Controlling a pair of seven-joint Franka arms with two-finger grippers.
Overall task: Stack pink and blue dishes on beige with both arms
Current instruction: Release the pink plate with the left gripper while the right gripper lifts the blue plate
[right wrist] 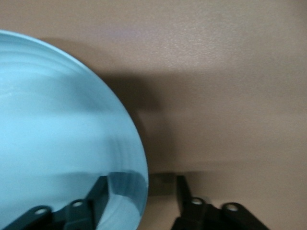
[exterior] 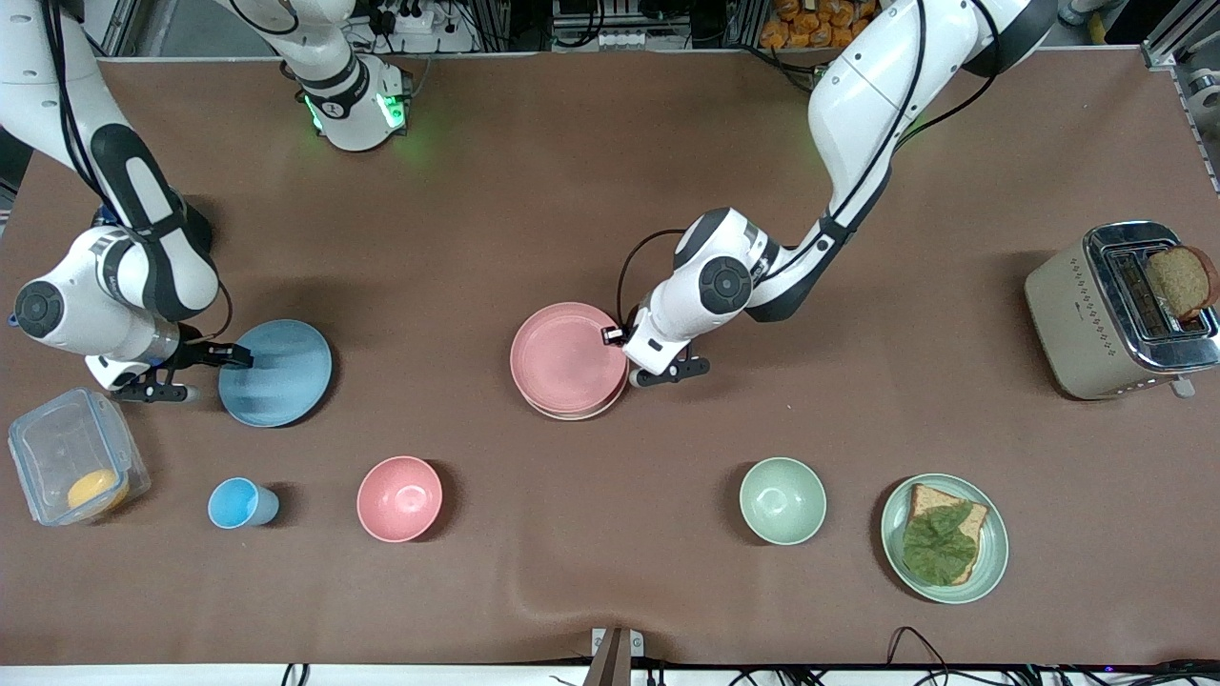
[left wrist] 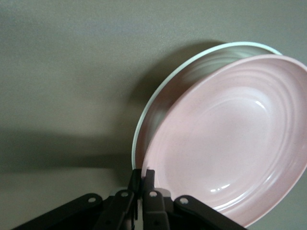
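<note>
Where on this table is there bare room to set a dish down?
Bare brown cloth lies between the light blue flat plate, straddled by the open right gripper, and the pale pink flat plate on the cream-beige plate, pinched by the left gripper. More lies between that gripper and the beige toaster. The row from the clear plastic box to the bread plate has room between the pink bowl and the green bowl.
</note>
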